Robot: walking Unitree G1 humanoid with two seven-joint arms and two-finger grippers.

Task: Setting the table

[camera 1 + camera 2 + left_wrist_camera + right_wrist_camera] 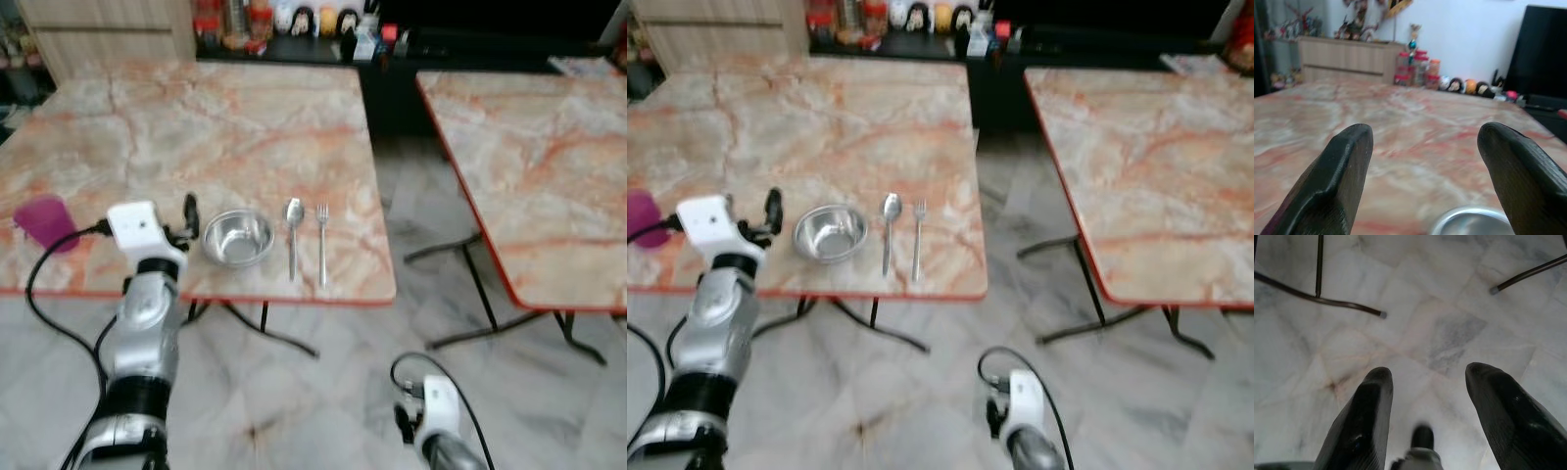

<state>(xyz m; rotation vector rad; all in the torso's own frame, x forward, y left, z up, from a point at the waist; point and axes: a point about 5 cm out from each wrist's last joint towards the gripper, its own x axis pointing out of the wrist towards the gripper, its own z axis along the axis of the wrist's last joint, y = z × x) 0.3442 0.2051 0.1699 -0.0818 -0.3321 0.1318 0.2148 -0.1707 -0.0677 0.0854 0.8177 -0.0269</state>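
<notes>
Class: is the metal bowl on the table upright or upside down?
Upright. The metal bowl shows its open rim and hollow, shiny inside from above, beside the spoon.

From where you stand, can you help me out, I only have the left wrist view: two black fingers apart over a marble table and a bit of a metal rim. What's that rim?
Observer: It's a steel bowl, beside the left gripper.
Operator: Any cutlery out?
Observer: Yes, a spoon and a fork lie side by side on the bowl's other side.
Operator: Anything on my left?
Observer: A purple cup stands near the table's front edge.
Operator: Right arm?
Observer: The right gripper hangs open over the floor.
</notes>
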